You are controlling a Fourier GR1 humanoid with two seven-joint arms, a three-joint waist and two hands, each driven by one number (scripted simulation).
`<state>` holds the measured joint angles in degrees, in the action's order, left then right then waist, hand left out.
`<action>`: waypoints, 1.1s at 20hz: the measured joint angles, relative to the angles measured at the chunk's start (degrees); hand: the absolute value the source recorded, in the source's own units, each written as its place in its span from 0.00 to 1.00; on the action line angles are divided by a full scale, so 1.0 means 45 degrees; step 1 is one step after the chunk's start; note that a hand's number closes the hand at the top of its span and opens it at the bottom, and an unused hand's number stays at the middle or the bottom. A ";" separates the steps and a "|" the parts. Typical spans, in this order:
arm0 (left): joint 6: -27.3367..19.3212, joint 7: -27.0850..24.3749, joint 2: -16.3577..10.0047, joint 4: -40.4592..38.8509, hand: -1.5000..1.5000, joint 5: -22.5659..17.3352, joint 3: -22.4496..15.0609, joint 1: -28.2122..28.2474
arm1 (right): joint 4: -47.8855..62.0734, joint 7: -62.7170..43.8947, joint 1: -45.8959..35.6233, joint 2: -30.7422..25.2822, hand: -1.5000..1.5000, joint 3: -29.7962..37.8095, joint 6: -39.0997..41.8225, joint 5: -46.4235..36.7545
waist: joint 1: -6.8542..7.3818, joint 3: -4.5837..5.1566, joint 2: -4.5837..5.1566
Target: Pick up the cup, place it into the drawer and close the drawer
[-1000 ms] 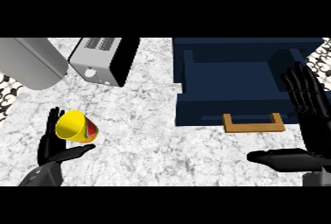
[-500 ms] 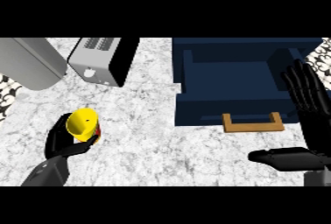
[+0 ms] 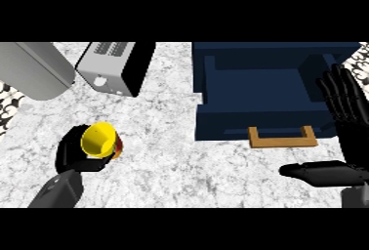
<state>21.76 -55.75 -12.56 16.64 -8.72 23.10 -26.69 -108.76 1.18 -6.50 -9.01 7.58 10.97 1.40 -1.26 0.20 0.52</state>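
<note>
Cup (image 3: 99,139): yellow; tilted; over the counter's (image 3: 166,166) left side, well apart from the drawer (image 3: 238,122)
Left hand (image 3: 69,156): fingers curled round the cup; contact partly hidden
Right hand (image 3: 346,117): fingers straight and spread; resting beside the drawer
Drawer: open; handle (image 3: 282,142) facing the robot
Risk: a tilted cup may slip during the carry; a low path may strike the drawer's front wall

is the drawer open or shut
Open: the drawer is pulled out, its blue inside showing behind the handle. The cup is outside it, in the left robot hand.
</note>
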 measured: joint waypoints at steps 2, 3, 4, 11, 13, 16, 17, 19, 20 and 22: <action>-0.0138 -0.0151 0.0072 0.0088 1.00 -0.0008 0.0002 0.0047 | 0.0030 -0.0026 -0.0083 0.0084 0.00 -0.0048 -0.0105 -0.0072 | 0.0014 -0.0001 -0.0001; -0.0205 -0.0220 0.0123 0.0158 1.00 -0.0010 -0.0005 0.0069 | -0.0186 -0.0162 -0.0018 0.0014 0.00 0.0002 -0.0034 0.0042 | 0.0004 -0.0003 -0.0010; -0.0186 -0.0228 0.0084 0.0280 1.00 -0.0010 -0.0034 0.0108 | -0.0090 -0.0015 0.0045 0.0044 0.00 -0.0014 -0.0031 -0.0014 | 0.0031 -0.0003 -0.0021; -0.0259 -0.0112 0.0363 0.1458 1.00 -0.0179 -0.0236 -0.0565 | -0.0070 0.0166 0.0352 0.0069 0.00 0.0059 -0.0061 -0.0131 | 0.0134 -0.0025 -0.0083; -0.0257 0.0094 0.0498 0.1979 1.00 -0.0163 -0.0459 -0.0791 | -0.0025 0.0135 0.0397 0.0014 0.00 0.0152 -0.0006 -0.0049 | 0.0182 -0.0034 -0.0110; -0.0281 0.0566 0.0793 0.3005 1.00 -0.0149 -0.0888 -0.1045 | -0.0018 0.0306 0.0589 -0.0006 0.00 0.0299 0.0008 -0.0020 | 0.0276 -0.0047 -0.0158; -0.0457 0.0674 0.0958 0.3418 1.00 -0.0100 -0.1053 -0.1158 | -0.0142 0.0212 0.0644 -0.0008 0.00 0.0291 0.0016 0.0004 | 0.0291 -0.0052 -0.0171; -0.0823 0.1136 0.1280 0.4331 1.00 -0.0046 -0.1392 -0.1404 | -0.0135 0.0389 0.0779 0.0112 0.00 0.0183 -0.0046 -0.0150 | 0.0338 -0.0056 -0.0192; -0.1003 0.1475 0.1363 0.4796 1.00 -0.0046 -0.1525 -0.1588 | -0.0029 0.0537 0.0871 0.0114 0.00 0.0243 -0.0005 -0.0114 | 0.0357 -0.0057 -0.0200; -0.1438 0.2029 0.1637 0.5611 1.00 -0.0015 -0.1791 -0.1941 | -0.0082 0.0469 0.0885 0.0050 0.00 0.0338 0.0020 -0.0055 | 0.0349 -0.0060 -0.0197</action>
<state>15.29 -46.62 -5.20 41.89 -8.79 15.04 -35.43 -109.13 3.29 -2.52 -8.78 9.10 11.06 1.15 0.31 -0.07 -0.37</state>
